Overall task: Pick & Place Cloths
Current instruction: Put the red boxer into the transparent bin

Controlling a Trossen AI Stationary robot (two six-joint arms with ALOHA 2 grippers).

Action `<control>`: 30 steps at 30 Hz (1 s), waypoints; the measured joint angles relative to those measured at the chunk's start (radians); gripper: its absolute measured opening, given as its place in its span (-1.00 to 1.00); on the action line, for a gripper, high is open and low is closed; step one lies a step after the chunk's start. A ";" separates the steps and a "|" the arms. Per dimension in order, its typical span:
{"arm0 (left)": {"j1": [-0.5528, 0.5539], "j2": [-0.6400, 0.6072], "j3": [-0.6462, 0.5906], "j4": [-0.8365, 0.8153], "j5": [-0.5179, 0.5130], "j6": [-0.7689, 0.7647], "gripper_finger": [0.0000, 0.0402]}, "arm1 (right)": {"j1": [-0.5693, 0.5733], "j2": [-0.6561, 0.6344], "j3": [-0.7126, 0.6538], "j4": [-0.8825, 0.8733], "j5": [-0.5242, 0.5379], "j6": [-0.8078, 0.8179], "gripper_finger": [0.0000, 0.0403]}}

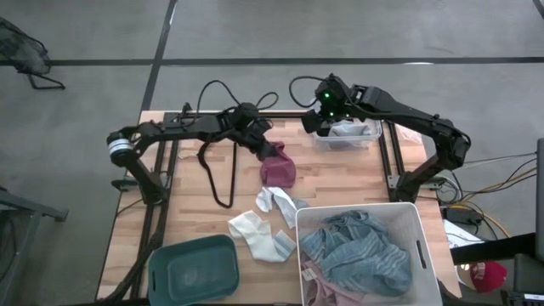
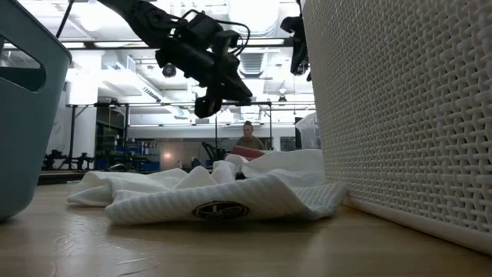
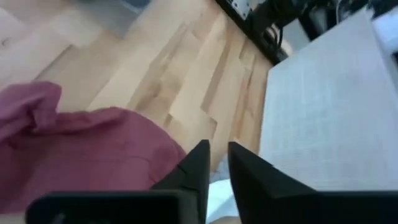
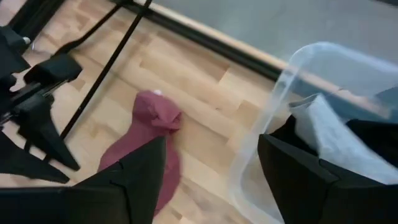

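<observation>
A maroon cloth (image 1: 277, 167) (image 3: 81, 149) (image 4: 146, 134) lies crumpled on the wooden table. My left gripper (image 1: 272, 153) (image 3: 217, 165) (image 2: 209, 101) hangs well above the cloth's far end with only a narrow slit between its fingers, holding nothing. My right gripper (image 1: 327, 127) (image 4: 211, 168) is open over the left rim of a clear bin (image 1: 372, 136) (image 4: 292, 68), which holds a grey cloth (image 1: 348, 130) (image 4: 336, 134). One finger stands over the bin, the other over the table. White socks and cloths (image 1: 263, 225) (image 2: 215, 192) lie flat near the middle.
A white woven basket (image 1: 422, 223) (image 2: 407, 115) (image 3: 329, 93) at the near right holds a blue-striped cloth (image 1: 357, 251) and a pink one (image 1: 313, 285). A teal bin (image 1: 194, 270) (image 2: 23, 100) stands near left. A black cable (image 1: 217, 174) loops on the table. A person (image 2: 247, 140) sits far behind.
</observation>
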 joint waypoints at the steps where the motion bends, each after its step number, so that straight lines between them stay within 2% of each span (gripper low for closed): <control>1: -0.007 0.003 0.000 -0.006 -0.015 0.028 -0.64 | 0.000 0.007 0.000 0.000 -0.015 0.000 0.21; 9: -0.031 0.108 0.000 -0.039 -0.064 0.141 -0.19 | 0.021 0.025 0.000 0.010 -0.058 0.000 0.09; 15: -0.052 0.217 0.000 -0.039 -0.039 0.206 -0.03 | 0.031 0.025 0.000 0.036 -0.060 0.023 0.04; 25: -0.060 0.329 0.003 -0.029 -0.026 0.201 -0.08 | 0.035 0.025 0.000 0.089 -0.073 0.027 -0.06; 27: -0.059 0.333 0.003 -0.027 -0.022 0.188 -0.18 | 0.035 0.025 0.000 0.101 -0.075 0.027 -0.08; 30: -0.059 0.334 0.002 -0.034 -0.025 0.194 -0.46 | 0.035 0.025 0.000 0.110 -0.076 0.027 -0.12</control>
